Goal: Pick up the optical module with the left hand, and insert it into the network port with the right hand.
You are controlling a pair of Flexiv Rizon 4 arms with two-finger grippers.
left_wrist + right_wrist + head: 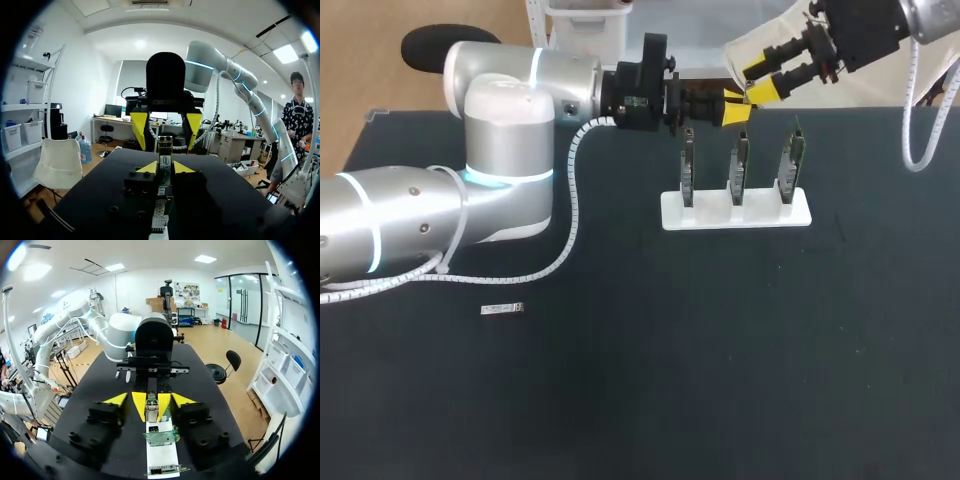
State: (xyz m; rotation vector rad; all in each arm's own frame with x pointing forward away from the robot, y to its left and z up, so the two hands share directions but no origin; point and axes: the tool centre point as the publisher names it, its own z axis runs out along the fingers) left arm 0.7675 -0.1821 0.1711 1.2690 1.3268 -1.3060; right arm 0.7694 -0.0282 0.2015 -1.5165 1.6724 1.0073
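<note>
Clearly the handover is the step in hand. The left gripper (pixel 734 110) has its fingers clamped on the optical module (pixel 164 161), holding it in the air over the far part of the desk (pixel 720 360). It hangs just above the white holder (pixel 735 214) and its three upright port boards (pixel 739 163). The right gripper (pixel 768 80) faces it from the far right, its fingers spread wide on either side of the module's free end and seemingly clear of it. Next, I judge, the right fingers must close squarely on the module before the left lets go.
</note>
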